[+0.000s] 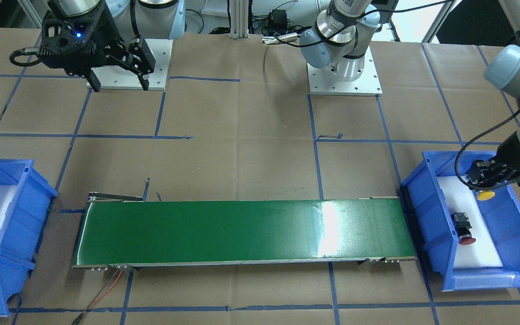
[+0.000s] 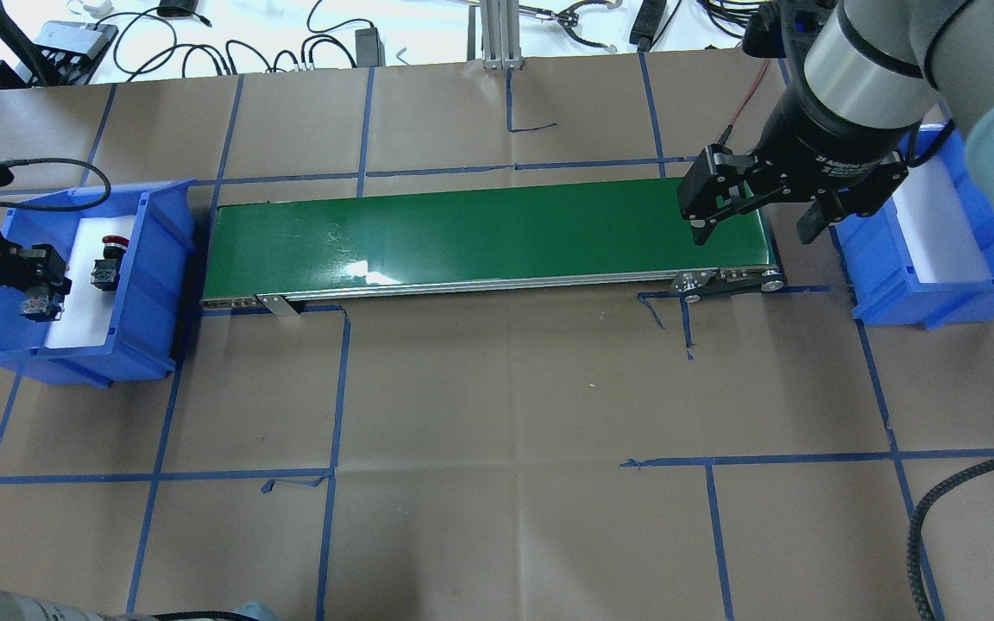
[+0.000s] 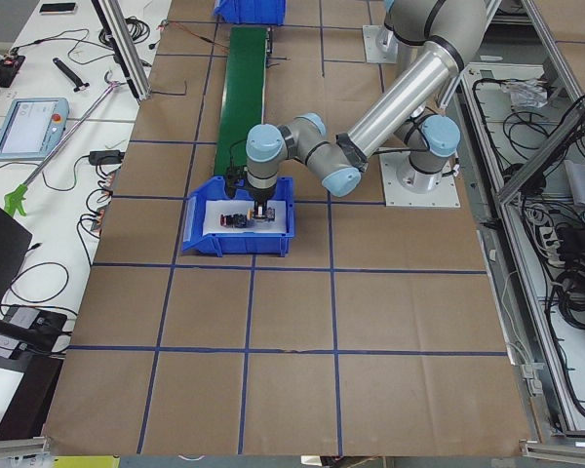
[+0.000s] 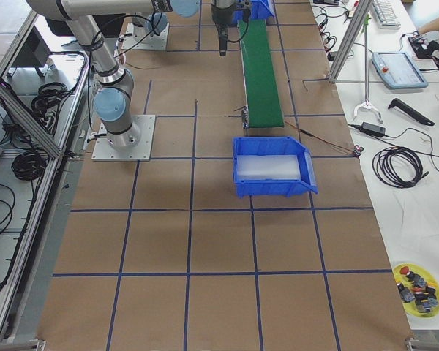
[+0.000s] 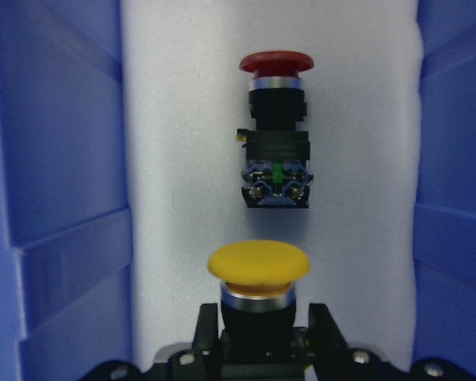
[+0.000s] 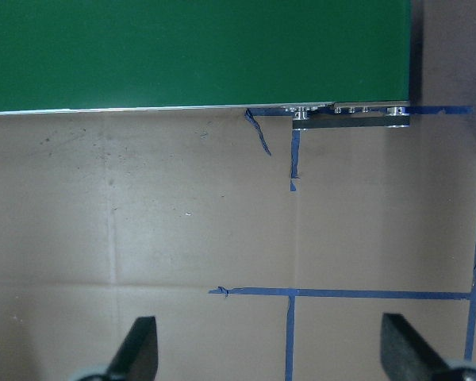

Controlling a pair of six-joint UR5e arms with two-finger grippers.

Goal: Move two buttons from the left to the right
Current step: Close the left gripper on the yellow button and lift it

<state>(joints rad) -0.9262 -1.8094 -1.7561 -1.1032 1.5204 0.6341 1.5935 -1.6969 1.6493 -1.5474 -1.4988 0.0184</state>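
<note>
Brown paper with blue tape lines covers the table [image 2: 506, 414], and all the work on it is before me.

Nearest to me is my left gripper [image 5: 263, 316], down inside the left bin [image 2: 160, 259]. Its fingers are closed narrow on the black body of the yellow button [image 5: 258, 264], one finger at each side, and the cap points to the side. The button is lifted from the white foam. Just beyond it the red button [image 5: 275, 151] lies on its side on the same foam, apart from the yellow one and not touched.

Further on, the green belt [image 2: 462, 233] lies between the two bins and carries nothing. Beside its far end hangs my right gripper [image 2: 754, 235], with the fingers wide apart and nothing between them. Beyond it the right bin [image 2: 885, 285] shows only white foam.

So I judge the task is at its beginning: no button has reached the right side. One button is grasped, and its whole way to the right bin is left. After this the red one needs the same.
</note>
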